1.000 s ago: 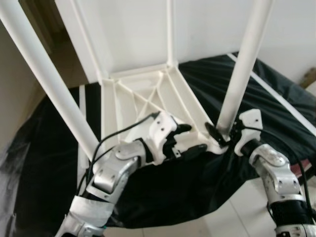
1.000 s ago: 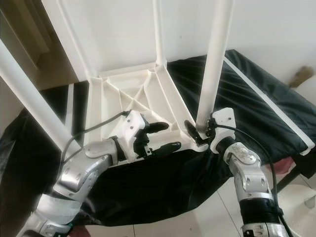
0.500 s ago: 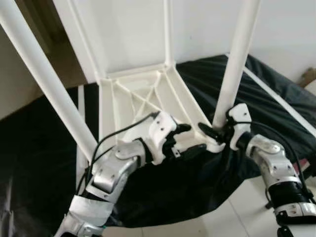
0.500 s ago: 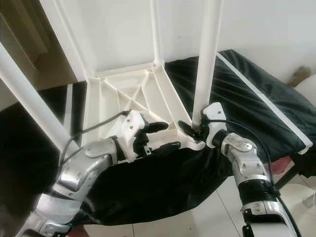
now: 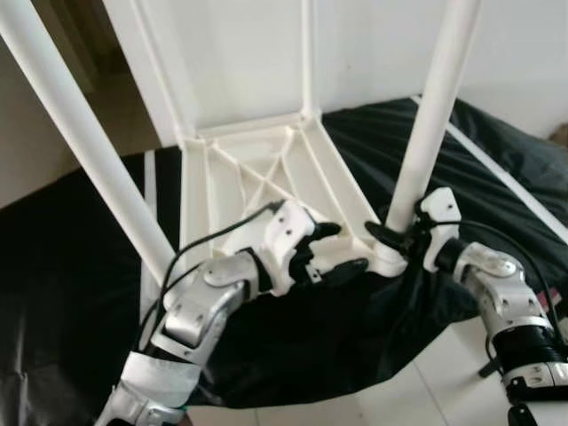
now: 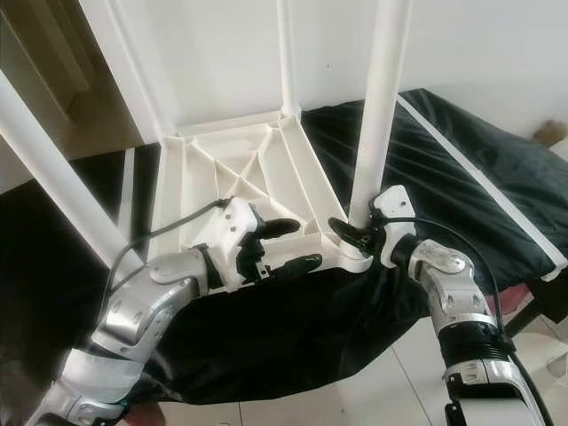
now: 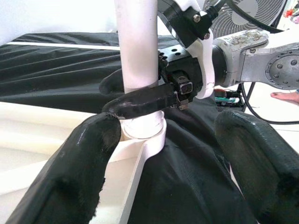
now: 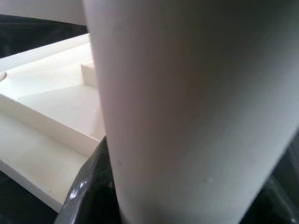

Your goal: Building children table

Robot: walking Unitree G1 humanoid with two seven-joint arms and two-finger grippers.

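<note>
The children's table (image 5: 266, 169) lies upside down on a black sheet (image 5: 80, 293), its ribbed white underside facing up and its white legs rising from the corners. The right claw (image 6: 351, 232) sits at the foot of the near right leg (image 5: 424, 133), its black fingers pinching the leg just above the corner socket; in the left wrist view 1 finger (image 7: 140, 101) crosses the front of the tube and another peeks from behind it. In the right wrist view the leg (image 8: 187, 107) stands pressed close between the dark fingers, with the pale ribbed frame (image 8: 51, 121) beside it. The left claw (image 5: 333, 250) is just to the left of that same corner, over the near edge of the frame, its 2 fingers spread apart: 1 finger (image 5: 325, 231) lies above the rim and the other below it by the black sheet, and nothing is held between them. In the left wrist view the 2 padded fingers (image 7: 84, 154) stand wide on either side of the leg's socket, not touching it. The near left leg (image 5: 89, 142) slants up on the robot's left, well apart from both claws, and a far leg (image 5: 306, 53) stands by the white wall (image 5: 524, 44). A pale tiled floor (image 5: 426, 390) shows below the sheet's edge.
</note>
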